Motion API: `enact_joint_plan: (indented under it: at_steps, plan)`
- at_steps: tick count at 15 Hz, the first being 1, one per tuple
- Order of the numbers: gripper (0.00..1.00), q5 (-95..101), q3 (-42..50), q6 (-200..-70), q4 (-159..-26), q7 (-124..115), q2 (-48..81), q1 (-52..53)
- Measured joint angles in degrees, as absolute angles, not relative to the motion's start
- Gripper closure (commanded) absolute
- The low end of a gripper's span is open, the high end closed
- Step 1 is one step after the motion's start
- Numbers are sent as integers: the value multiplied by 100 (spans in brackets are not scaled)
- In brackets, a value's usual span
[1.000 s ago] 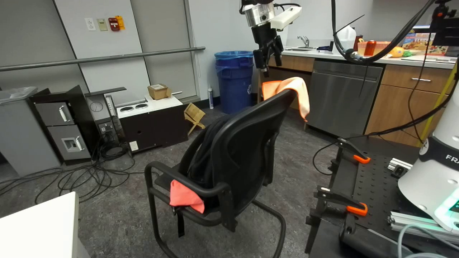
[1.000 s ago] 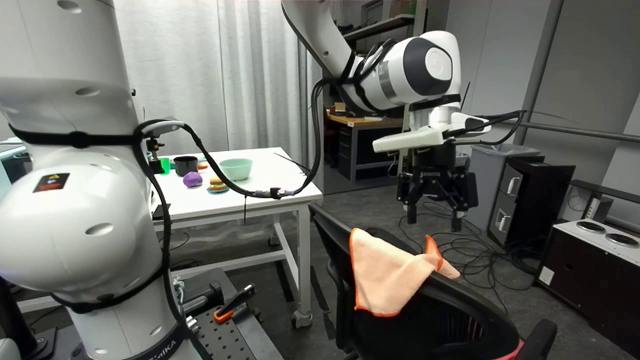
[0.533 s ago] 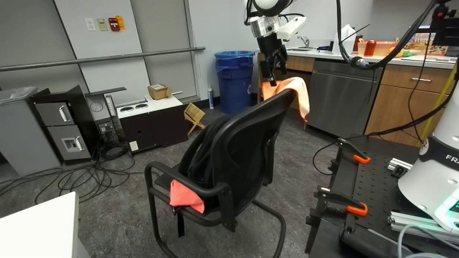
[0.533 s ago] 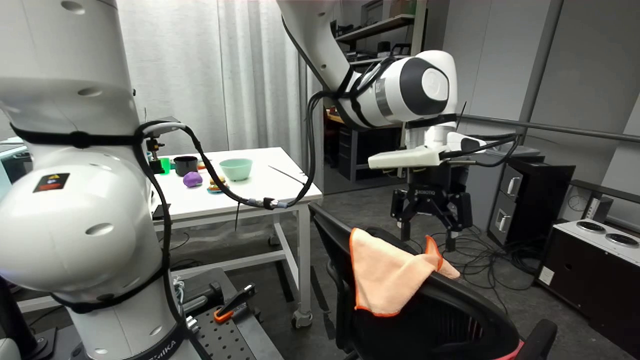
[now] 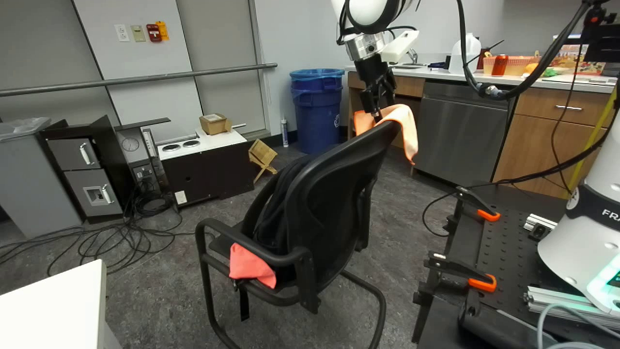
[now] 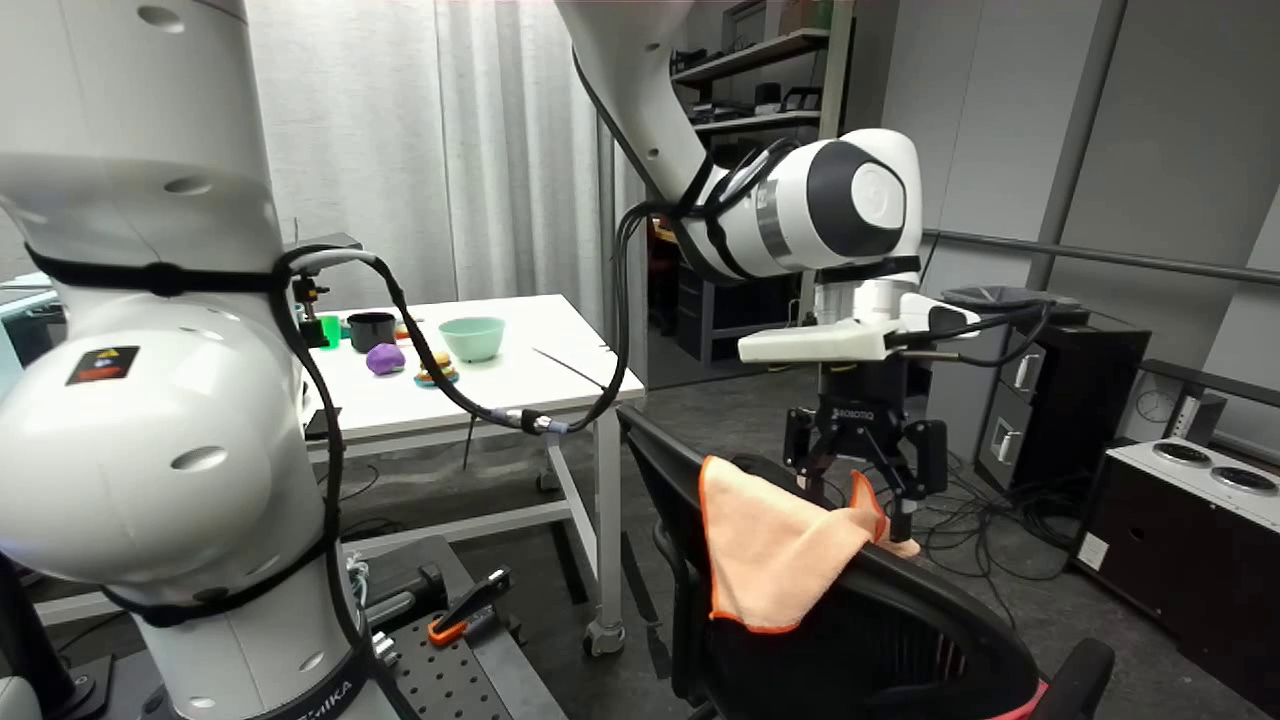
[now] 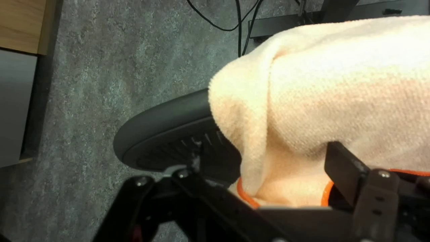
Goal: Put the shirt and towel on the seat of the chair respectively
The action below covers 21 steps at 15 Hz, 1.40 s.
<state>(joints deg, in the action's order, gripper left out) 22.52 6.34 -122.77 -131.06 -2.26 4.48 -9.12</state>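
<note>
Grey floor [image 5: 160,305] in exterior view: peach towel [image 5: 406,125] draped over back of black chair [image 5: 334,208], coral cloth [image 5: 252,266] lower at its side. Exterior view: gripper [image 6: 857,512] at towel, jaws wide apart, gripping nothing. Wrist view: towel shows between fingers [image 7: 346,174].

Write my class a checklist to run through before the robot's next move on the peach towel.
1. Jaws open: ok, spread apart.
2. Peach towel draped over chair backrest: ok.
3. Towel between jaws: ok in the wrist view.
4. Jaws touching towel: cannot tell.
5. Chair seat free: not ok, what looks like a black bag sits there.
6. Shirt identified: cannot tell whether the coral cloth is it.
</note>
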Motion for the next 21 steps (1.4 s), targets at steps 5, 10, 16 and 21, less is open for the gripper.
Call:
enact_joint_plan:
  at_steps: [5,10,16,21]
  plan:
    - [78,2252,683,-12335,-13108,-227,505,-912]
    - [100,2235,683,-12636,-13085,-249,479,-912]
    - [99,1312,611,-12900,-12603,-294,60,-817]
    - [99,679,468,-13174,-11800,-1019,-79,-635]
